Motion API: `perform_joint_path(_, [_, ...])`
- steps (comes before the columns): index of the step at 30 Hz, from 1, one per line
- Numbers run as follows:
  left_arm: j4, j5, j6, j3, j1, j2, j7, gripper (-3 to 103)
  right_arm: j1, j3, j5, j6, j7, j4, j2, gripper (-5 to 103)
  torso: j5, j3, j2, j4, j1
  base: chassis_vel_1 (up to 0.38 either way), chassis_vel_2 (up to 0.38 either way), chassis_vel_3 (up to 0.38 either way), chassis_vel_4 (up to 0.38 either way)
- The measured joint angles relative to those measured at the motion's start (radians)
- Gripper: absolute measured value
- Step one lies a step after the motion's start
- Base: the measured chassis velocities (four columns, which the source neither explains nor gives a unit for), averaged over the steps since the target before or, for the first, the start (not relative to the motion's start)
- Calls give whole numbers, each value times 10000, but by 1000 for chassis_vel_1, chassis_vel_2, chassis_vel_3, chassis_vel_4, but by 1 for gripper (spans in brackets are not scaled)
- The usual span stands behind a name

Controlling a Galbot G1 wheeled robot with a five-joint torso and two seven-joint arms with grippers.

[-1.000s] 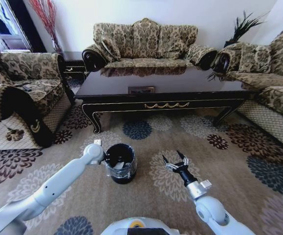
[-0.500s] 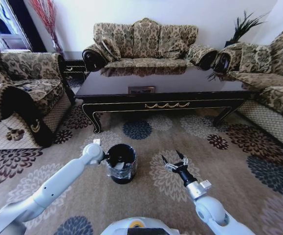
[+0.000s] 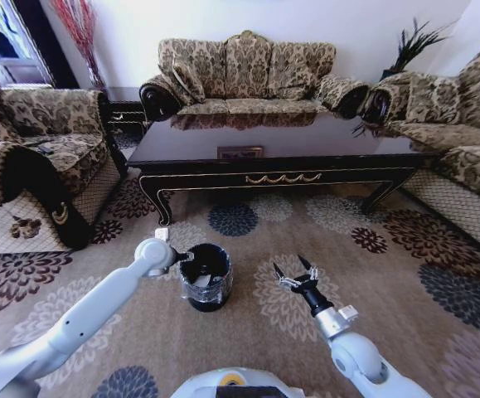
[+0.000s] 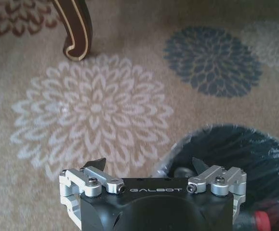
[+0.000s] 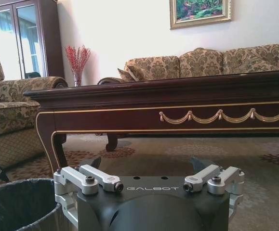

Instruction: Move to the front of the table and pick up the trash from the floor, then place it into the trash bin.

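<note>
Nearest: both arms out low over the floor (beige carpet w/ flower medallions). Left gripper sits at the rim of the trash bin, on the bin's left side; in left wrist view its fingers are spread apart, nothing btwn them, w/ the bin mouth just under/ahead and a white medallion beside it. Inside the bin, wrist cam catches a red bit at the edge, looks like the bottle cap of the trash; rest of contents too dark to make out. Clear plastic wrap shows around bin's lower body. Right gripper hovers above carpet to the right of the bin, apart from it, released, holding nothing; its wrist view has the bin rim close on one side and left gripper's tip at frame edge. Behind the bin: the table, long, glossy dark, gold trim on apron, curved leg near the bin. Farther back: sofa against the wall, armchairs on both sides.
</note>
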Motion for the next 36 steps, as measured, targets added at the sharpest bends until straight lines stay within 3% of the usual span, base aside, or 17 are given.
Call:
perform_joint_path(3, [-146, 566, -58, -320, 292, 157, 574, 100, -97, 112, 25, 32, -8, 64, 33, 100, 0, 0, 0, 0, 0, 0, 0, 0, 0])
perform_joint_path(6, [-271, 1736, -483, -777, 790, 303, 1540, 100, -235, 336, 4, 134, -72, 84, 129, 100, -1, 0, 0, -1, 0, 0, 0, 0, 0])
perform_joint_path(7, [-271, 1736, -483, -777, 790, 303, 1540, 100, -235, 336, 4, 134, -72, 84, 129, 100, -1, 0, 0, -1, 0, 0, 0, 0, 0])
perform_joint_path(10, [-427, 3441, -1107, -1279, 1393, 557, 2758, 100, -287, 580, -36, 296, -30, 33, 287, 100, -2, 0, 0, 0, 0, 0, 0, 0, 0])
perform_joint_path(11, [-427, 3441, -1107, -1279, 1393, 557, 2758, 100, -287, 580, -36, 296, -30, 33, 287, 100, -2, 0, 0, 0, 0, 0, 0, 0, 0])
perform_joint_path(13, [-610, 4495, -1692, -1598, 1892, 760, 3593, 100, -325, 755, -93, 495, 235, -35, 420, 100, 0, 0, 0, 0, 0, 0, 0, 0, 0])
perform_joint_path(15, [-660, 4818, -1981, -1703, 2080, 811, 3857, 100, -348, 813, -93, 547, 292, -36, 453, 100, 1, 0, 0, 0, 0, 0, 0, 0, 0])
perform_joint_path(18, [-824, 6311, -3574, -2275, 2959, 865, 4707, 100, -539, 1177, -267, 1186, 199, 28, 694, 100, -1, 0, 0, -3, 0, 0, 0, 0, 0])
perform_joint_path(20, [-856, 6628, -3774, -2419, 3142, 866, 4841, 100, -574, 1233, -329, 1284, 169, 72, 739, 100, 0, 0, 0, -3, 0, 0, 0, 0, 0])
perform_joint_path(23, [-1071, 8096, -4664, -3313, 4128, 796, 5485, 100, -806, 1493, -643, 1603, 19, 370, 958, 100, -1, -1, 0, 2, 0, 0, 0, 0, 0])
perform_joint_path(24, [-1071, 8096, -4664, -3313, 4128, 796, 5485, 100, -806, 1493, -643, 1603, 19, 370, 958, 100, -1, -1, 0, 2, 0, 0, 0, 0, 0])
perform_joint_path(27, [-1242, 9132, -5421, -4082, 4824, 501, 5850, 100, -901, 1633, -1275, 2470, -352, 238, 1165, 100, -2, -1, 0, -2, 0, 0, 0, 0, 0])
perform_joint_path(33, [-1420, 9754, -5824, -4769, 5550, 272, 5910, 100, -845, 1622, -1664, 3034, -474, 31, 1441, 100, 0, -1, 0, -2, 1, 0, 0, 0, 0])
perform_joint_path(36, [-1566, 10576, -6372, -5398, 6568, 55, 6111, 100, -871, 1687, -1849, 3181, -462, -102, 1626, 100, 0, -1, 0, -1, 1, 0, 0, 0, 0])
